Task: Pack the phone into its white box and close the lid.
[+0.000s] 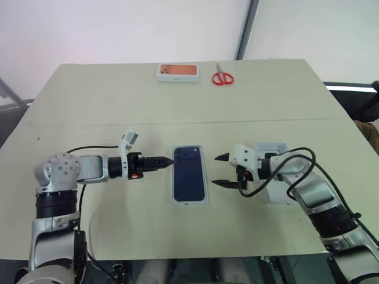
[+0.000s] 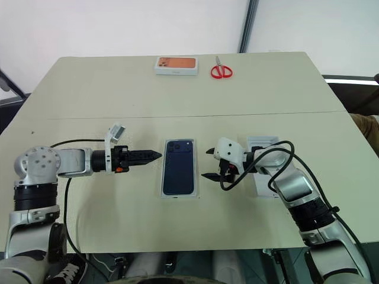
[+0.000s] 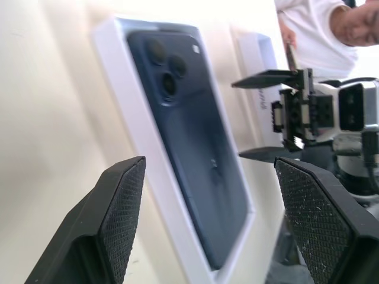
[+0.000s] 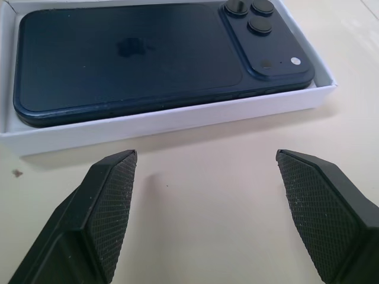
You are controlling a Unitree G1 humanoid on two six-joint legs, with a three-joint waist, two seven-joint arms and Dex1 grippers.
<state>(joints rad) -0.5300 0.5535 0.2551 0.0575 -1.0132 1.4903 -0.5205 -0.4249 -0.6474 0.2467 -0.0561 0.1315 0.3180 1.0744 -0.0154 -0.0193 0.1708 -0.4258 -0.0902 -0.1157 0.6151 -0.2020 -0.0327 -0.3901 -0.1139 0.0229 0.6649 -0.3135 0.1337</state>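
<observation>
Your phone (image 1: 189,171) lies inside the white box (image 1: 176,177). The left gripper (image 1: 169,161) points level at the box's left edge, the right gripper (image 1: 223,170) at its right; both spread, holding nothing.

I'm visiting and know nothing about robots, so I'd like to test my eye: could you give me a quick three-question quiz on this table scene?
1. True or false: the phone already lies inside the white box.
2. Which thing lies beside the red scissors at the far edge of the table? A) a box with an orange phone picture B) a mug C) a book
3. Fill in: the lid lies partly under the robot's ____ arm.

Key: 1 true, it rests camera side up in the tray. 2 A. 3 right; the right pincer and the left pincer both stand open, either side of the box.
</observation>
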